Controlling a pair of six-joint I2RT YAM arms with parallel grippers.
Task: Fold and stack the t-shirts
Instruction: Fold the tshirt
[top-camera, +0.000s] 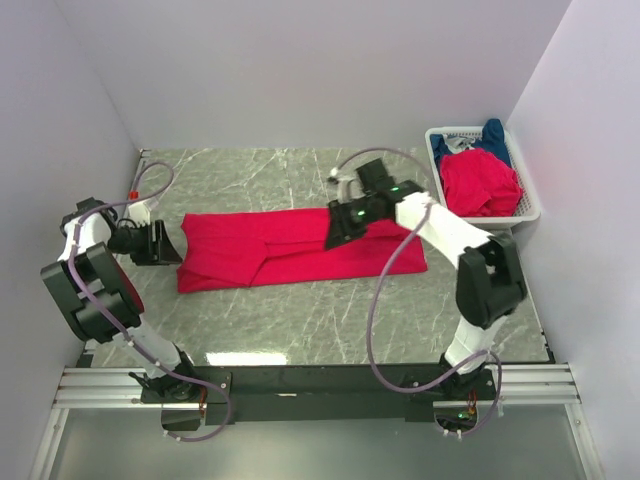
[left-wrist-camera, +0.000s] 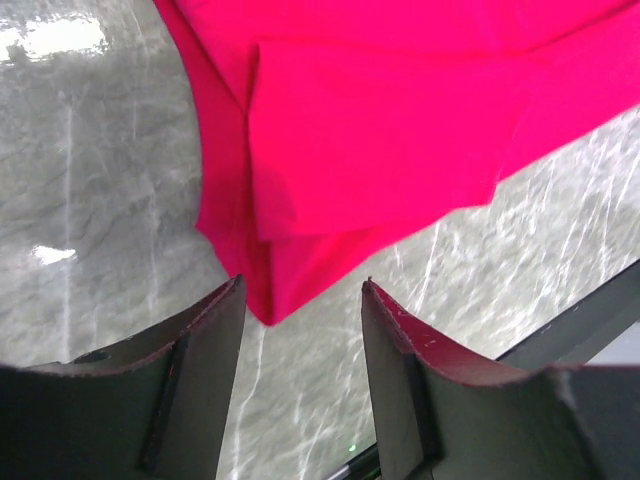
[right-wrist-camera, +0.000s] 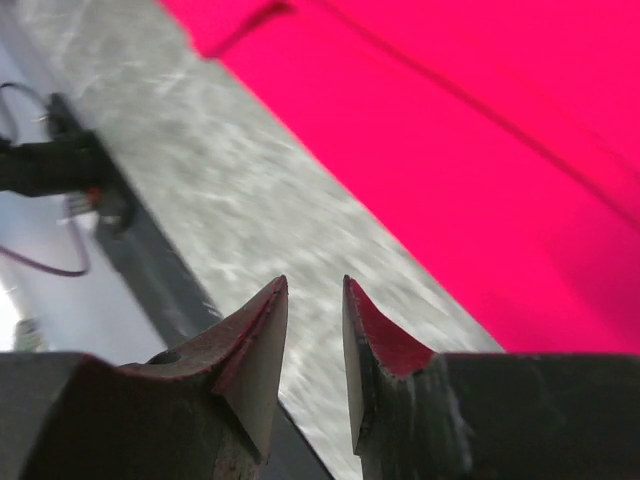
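Note:
A bright red t-shirt (top-camera: 290, 250) lies folded into a long strip across the middle of the marble table. My left gripper (top-camera: 172, 245) is open and empty just off the shirt's left end. In the left wrist view the shirt's corner (left-wrist-camera: 270, 290) points between the fingers, and my gripper (left-wrist-camera: 303, 290) does not touch it. My right gripper (top-camera: 335, 232) hovers over the strip's right half, its jaws a little apart with nothing between them. In the right wrist view my gripper (right-wrist-camera: 315, 285) is over bare table beside the shirt (right-wrist-camera: 500, 150). Another red shirt (top-camera: 480, 182) and a dark blue shirt (top-camera: 490, 135) lie crumpled in the basket.
The white mesh basket (top-camera: 527, 195) stands at the back right corner against the wall. Walls close the table in on the left, back and right. The arms' black base rail (top-camera: 320, 385) runs along the near edge. Bare marble (top-camera: 300, 320) lies in front of the shirt.

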